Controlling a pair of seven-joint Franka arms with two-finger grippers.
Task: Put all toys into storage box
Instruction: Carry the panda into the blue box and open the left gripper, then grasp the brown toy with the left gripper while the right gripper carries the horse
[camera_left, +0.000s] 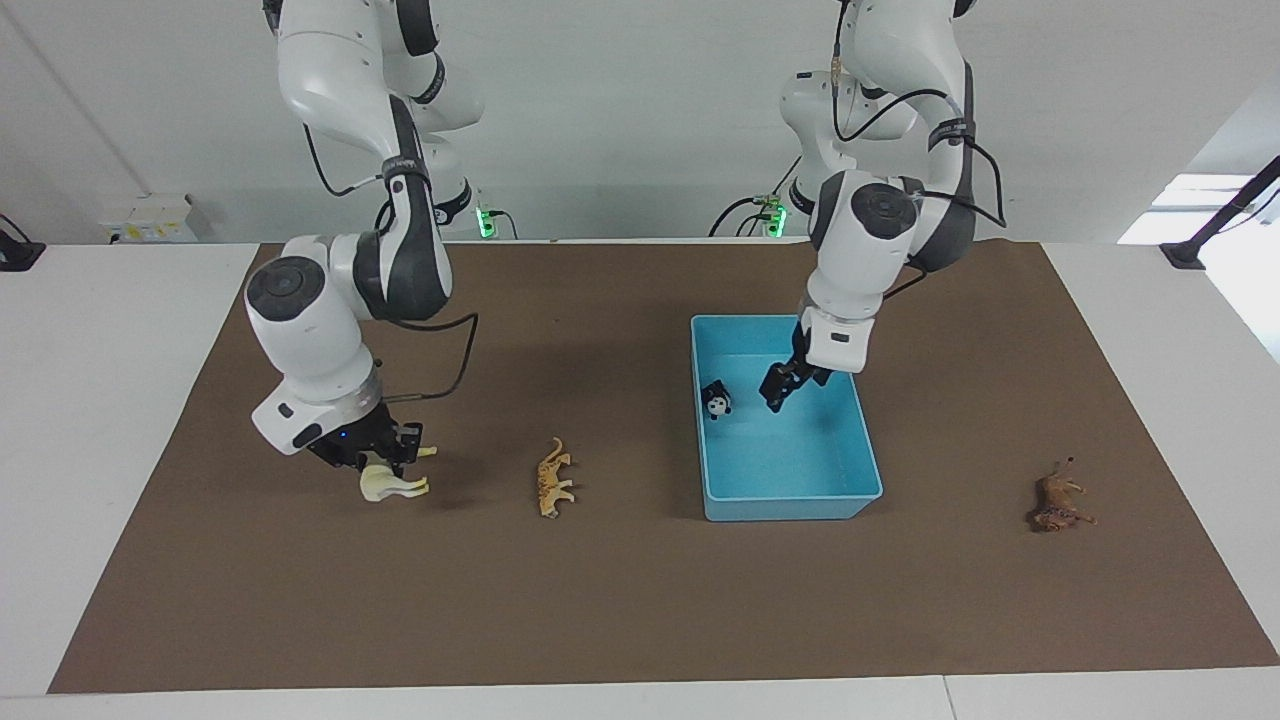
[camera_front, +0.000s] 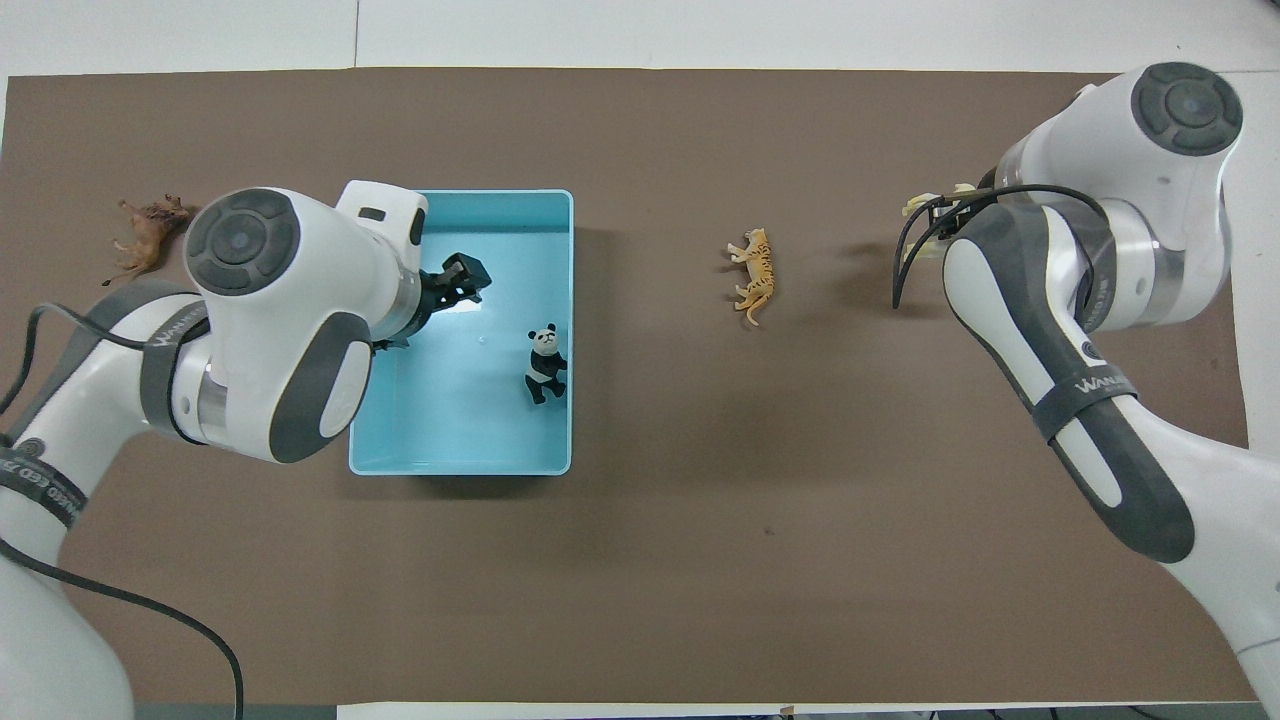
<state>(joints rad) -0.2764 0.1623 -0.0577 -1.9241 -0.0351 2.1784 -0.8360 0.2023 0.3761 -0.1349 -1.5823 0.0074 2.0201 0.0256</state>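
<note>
The light blue storage box (camera_left: 790, 500) (camera_front: 460, 468) sits on the brown mat. A black-and-white panda (camera_left: 716, 400) (camera_front: 544, 363) lies inside it by the wall toward the right arm's end, touching no gripper. High above the box's floor, my left gripper (camera_left: 778, 392) (camera_front: 462, 280) hangs open and holds nothing. My right gripper (camera_left: 385, 462) is shut on the cream-white horse (camera_left: 392, 485) (camera_front: 925, 203), holding it slightly off the mat. The striped tiger (camera_left: 552, 478) (camera_front: 755, 272) lies between the horse and the box. A reddish-brown animal (camera_left: 1060, 500) (camera_front: 145, 232) lies toward the left arm's end.
A brown mat (camera_left: 640, 600) covers most of the white table. The right arm's cable (camera_left: 455, 370) loops down near its wrist. In the overhead view the right arm's links hide most of the horse.
</note>
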